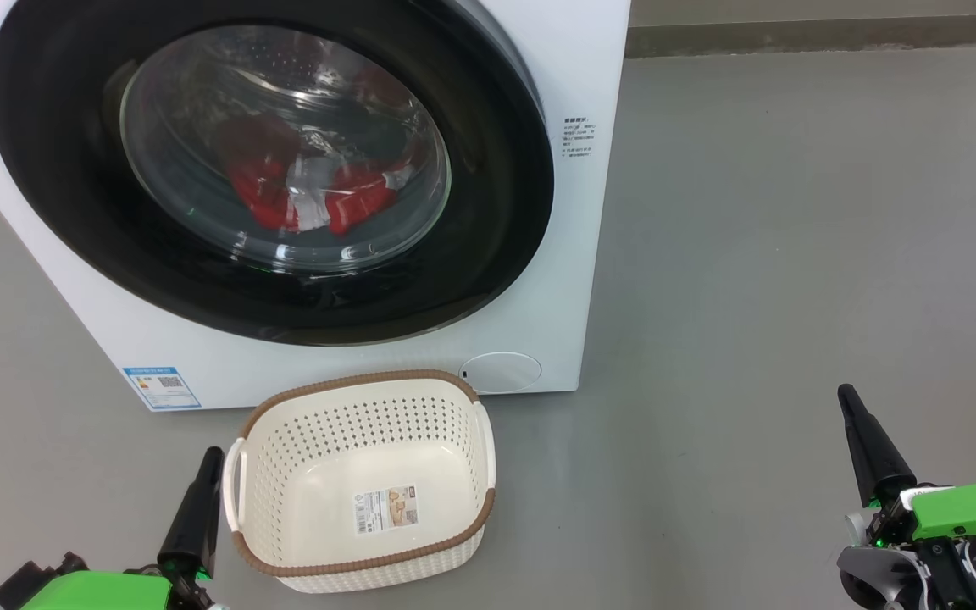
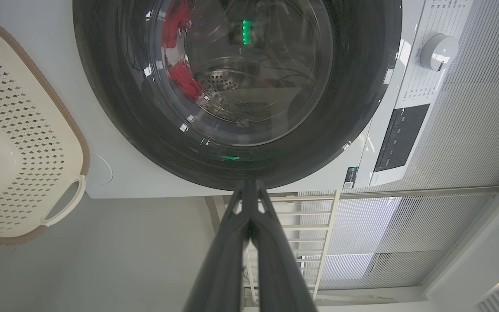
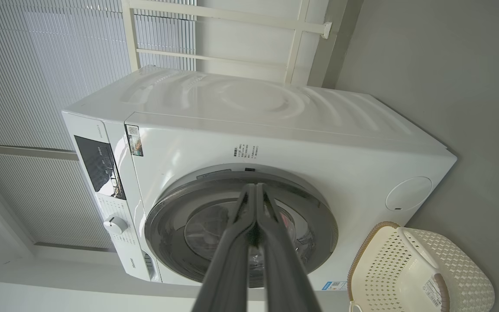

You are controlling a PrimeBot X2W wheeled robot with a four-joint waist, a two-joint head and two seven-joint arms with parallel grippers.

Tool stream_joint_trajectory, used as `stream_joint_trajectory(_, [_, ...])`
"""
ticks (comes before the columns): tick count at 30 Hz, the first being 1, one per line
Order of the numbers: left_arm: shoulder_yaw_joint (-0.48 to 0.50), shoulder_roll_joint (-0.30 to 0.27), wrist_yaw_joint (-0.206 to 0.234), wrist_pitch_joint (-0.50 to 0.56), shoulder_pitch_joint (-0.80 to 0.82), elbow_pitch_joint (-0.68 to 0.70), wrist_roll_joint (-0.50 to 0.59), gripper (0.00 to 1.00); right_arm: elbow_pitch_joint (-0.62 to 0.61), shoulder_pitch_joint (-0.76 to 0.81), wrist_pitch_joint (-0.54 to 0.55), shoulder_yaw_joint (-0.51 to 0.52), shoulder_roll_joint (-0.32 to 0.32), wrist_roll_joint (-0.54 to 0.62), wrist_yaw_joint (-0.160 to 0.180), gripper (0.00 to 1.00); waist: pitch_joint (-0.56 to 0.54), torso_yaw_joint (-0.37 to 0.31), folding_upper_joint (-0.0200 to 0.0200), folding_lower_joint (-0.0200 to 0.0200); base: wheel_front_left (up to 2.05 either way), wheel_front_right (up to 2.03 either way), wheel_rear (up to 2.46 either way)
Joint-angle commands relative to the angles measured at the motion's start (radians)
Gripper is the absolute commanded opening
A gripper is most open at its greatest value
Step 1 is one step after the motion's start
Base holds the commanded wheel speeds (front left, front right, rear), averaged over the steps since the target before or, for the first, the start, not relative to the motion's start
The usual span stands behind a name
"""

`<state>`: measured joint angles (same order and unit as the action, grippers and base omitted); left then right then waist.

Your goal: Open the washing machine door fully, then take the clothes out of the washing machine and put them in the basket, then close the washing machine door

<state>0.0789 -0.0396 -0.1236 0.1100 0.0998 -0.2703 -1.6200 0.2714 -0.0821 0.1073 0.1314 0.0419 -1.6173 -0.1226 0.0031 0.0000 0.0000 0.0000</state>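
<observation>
At the lower left of the head view, the left end effector [image 1: 210, 464] is seen with its two dark fingers pressed together and nothing held between them. It is placed near the left handle of the basket and well apart from the machine.

Above it, across the upper left and centre of the frame, the washing machine door [image 1: 501, 191] is found slightly ajar. Its glossy black rim is set slightly off the white front of the washing machine [image 1: 573, 254], and the gap is shown in the right wrist view. Through the bulging glass the red-and-white clothes [image 1: 263, 182] are seen lying low in the drum, so none is judged to have been taken out.

Below the door, at the lower centre, the cream perforated basket [image 1: 318, 440] is set on the grey floor [image 1: 793, 254] just in front of the machine. Nothing is carried in it but the sticker [image 1: 386, 510] on its bottom.

At the lower right, the right end effector [image 1: 851, 408] is likewise closed down to a single narrow point. It is empty and positioned well apart from both the door and the basket.

The task is therefore judged to be at its very start, with no step completed. The door is yet to be swung fully open, the clothes are to be lifted from the drum and placed in the basket, and the door is to be shut afterwards.
</observation>
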Motion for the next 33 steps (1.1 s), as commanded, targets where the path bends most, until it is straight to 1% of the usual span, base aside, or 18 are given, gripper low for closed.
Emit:
stream_joint_trajectory(1, [0.036,-0.011,-0.007,0.004,0.008,0.025,0.012,0.0,-0.027,-0.026,0.007,-0.017,0.009,0.009,-0.008,0.0,0.0,0.0,0.0,0.0,0.0,0.0,0.0])
stream_joint_trajectory(9, [0.036,-0.011,-0.007,0.004,0.008,0.025,0.012,0.0,-0.027,-0.026,0.007,-0.017,0.008,0.01,-0.008,0.0,0.0,0.0,0.0,0.0,0.0,0.0,0.0])
stream_joint_trajectory(10, [0.0,0.0,0.0,0.0,0.0,0.0,0.0,1.0,0.0,0.0,0.0,0.0,0.0,0.0,0.0,1.0,0.0,0.0,0.0,0.0,0.0,0.0,0.0])
stream_joint_trajectory(14, [-0.006,0.012,0.0,0.0,-0.017,-0.047,0.0,1.0,0.05,0.026,-0.001,-0.008,-0.018,0.0,0.0,1.0,0.0,0.0,0.0,0.0,0.0,0.0,0.0])
stream_joint_trajectory(17, [-0.01,0.013,0.0,-0.004,-0.014,-0.049,0.0,1.0,0.051,0.024,-0.005,-0.012,-0.018,0.002,0.0,1.0,0.001,0.0,0.0,0.0002,0.0,0.0,0.0])
stream_joint_trajectory(21, [-0.016,0.012,0.0,-0.01,-0.007,-0.048,0.003,1.0,0.05,0.018,-0.011,-0.018,-0.017,0.006,0.0,1.0,-0.002,-0.001,0.0,0.0023,0.0,0.0,0.0])
stream_joint_trajectory(25, [-0.024,0.009,0.0,-0.021,0.0,-0.046,0.012,1.0,0.045,0.014,-0.018,-0.026,-0.015,0.012,0.0,1.0,-0.001,-0.001,0.0,0.0003,0.0,0.0,0.0])
stream_joint_trajectory(33, [-0.047,-0.005,-0.001,-0.055,0.018,-0.045,0.058,1.0,0.036,0.001,-0.048,-0.05,-0.002,0.044,-0.001,1.0,0.001,-0.001,0.0,0.0,0.0,0.0,0.0])
